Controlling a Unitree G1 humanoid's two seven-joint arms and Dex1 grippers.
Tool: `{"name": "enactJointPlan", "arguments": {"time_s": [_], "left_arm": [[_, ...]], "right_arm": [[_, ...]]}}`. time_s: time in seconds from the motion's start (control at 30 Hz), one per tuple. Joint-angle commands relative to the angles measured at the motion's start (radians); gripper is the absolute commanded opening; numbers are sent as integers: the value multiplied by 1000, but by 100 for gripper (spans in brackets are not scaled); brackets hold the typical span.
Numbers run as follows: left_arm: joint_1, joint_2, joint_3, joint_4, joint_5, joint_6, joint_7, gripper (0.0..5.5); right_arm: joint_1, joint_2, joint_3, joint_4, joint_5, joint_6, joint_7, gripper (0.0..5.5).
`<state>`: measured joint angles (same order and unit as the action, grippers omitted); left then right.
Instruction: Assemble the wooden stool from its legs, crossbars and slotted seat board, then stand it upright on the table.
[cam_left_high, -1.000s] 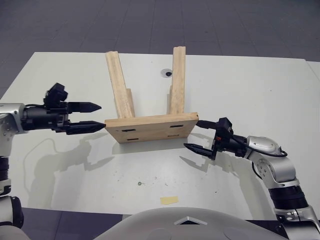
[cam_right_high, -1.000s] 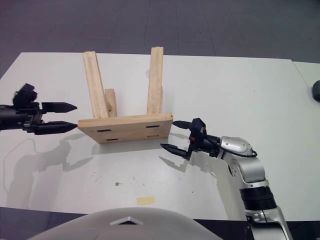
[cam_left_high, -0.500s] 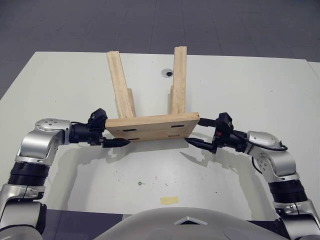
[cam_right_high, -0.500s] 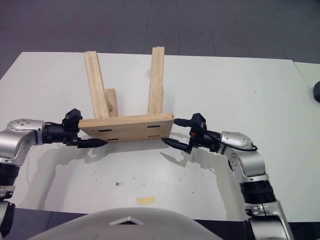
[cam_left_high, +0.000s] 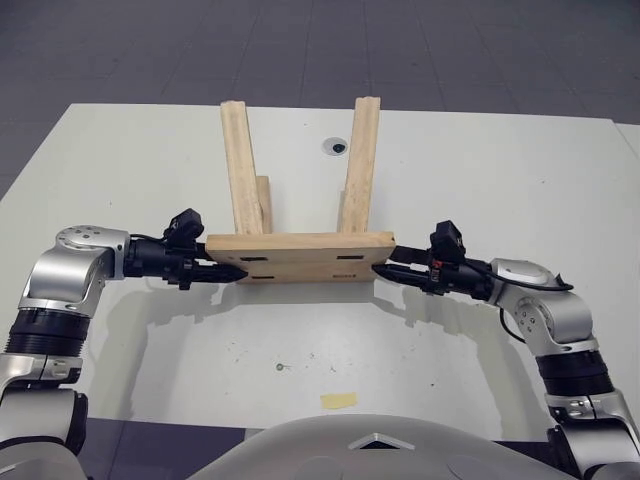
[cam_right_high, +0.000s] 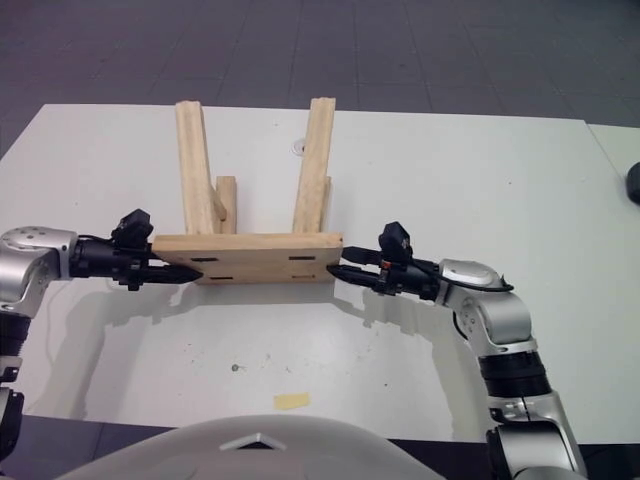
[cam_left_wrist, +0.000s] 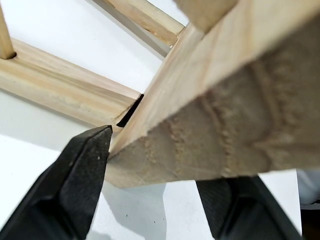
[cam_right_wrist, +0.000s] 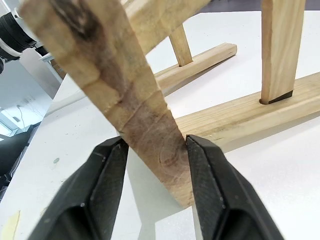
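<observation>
The wooden stool lies on its side on the white table (cam_left_high: 500, 180). Its slotted seat board (cam_left_high: 300, 256) faces me, and two legs (cam_left_high: 238, 165) (cam_left_high: 362, 160) point away, with bare table between them. My left gripper (cam_left_high: 222, 268) is shut on the board's left end. My right gripper (cam_left_high: 385, 268) is shut on the board's right end. In the left wrist view the black fingers (cam_left_wrist: 75, 185) straddle the board's end grain (cam_left_wrist: 210, 135). The right wrist view shows both pads (cam_right_wrist: 215, 185) pressed against the board (cam_right_wrist: 125, 85), with the legs and crossbars behind it.
A small round hole (cam_left_high: 337, 147) sits in the table behind the stool. A scrap of yellow tape (cam_left_high: 338, 400) and a dark speck (cam_left_high: 279, 367) lie near the front edge. A dark object (cam_right_high: 632, 180) lies beyond the table's right edge.
The left gripper moved down and in, and both grippers closed on the ends of the seat board. The board now sits squarer to me, and the legs' far ends sit slightly further right.
</observation>
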<state>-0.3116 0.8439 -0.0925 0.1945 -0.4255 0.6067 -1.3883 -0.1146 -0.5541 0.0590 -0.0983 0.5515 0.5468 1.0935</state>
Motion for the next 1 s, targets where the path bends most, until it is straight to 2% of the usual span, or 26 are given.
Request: {"name": "enactJointPlan", "arguments": {"time_s": [0.03,0.1,0.2,0.33,0.43,0.63,0.83,0.87,0.93,0.97,1.0], "left_arm": [[-57,-49,-8,17,-44,91,-4,250],[-100,-79,46,-14,-137,218,20,250],[-159,-141,184,-128,-305,443,137,250],[-225,-264,364,-222,-443,647,376,246],[-276,-348,432,-230,-413,707,553,241],[-443,-535,620,-71,-376,700,918,237],[-499,-684,743,-73,-439,709,1158,214],[-509,-702,766,-66,-451,701,1196,205],[-505,-710,770,-77,-445,672,1248,194],[-509,-712,777,-78,-448,655,1266,222],[-515,-709,779,-78,-455,644,1270,227]], "right_arm": [[13,26,-2,-75,115,92,23,185],[14,43,-58,-133,242,192,-6,183],[1,110,-208,-221,586,337,-177,182],[23,183,-297,-293,917,314,-441,179],[36,245,-303,-331,1050,243,-606,173],[-11,382,-311,-289,1001,105,-890,142],[-102,441,-337,-215,965,4,-1065,138],[-110,450,-334,-205,946,-9,-1082,178],[-127,459,-324,-162,880,-38,-1111,205],[-136,463,-327,-133,852,-52,-1121,225],[-143,465,-334,-109,838,-61,-1124,238]]}}
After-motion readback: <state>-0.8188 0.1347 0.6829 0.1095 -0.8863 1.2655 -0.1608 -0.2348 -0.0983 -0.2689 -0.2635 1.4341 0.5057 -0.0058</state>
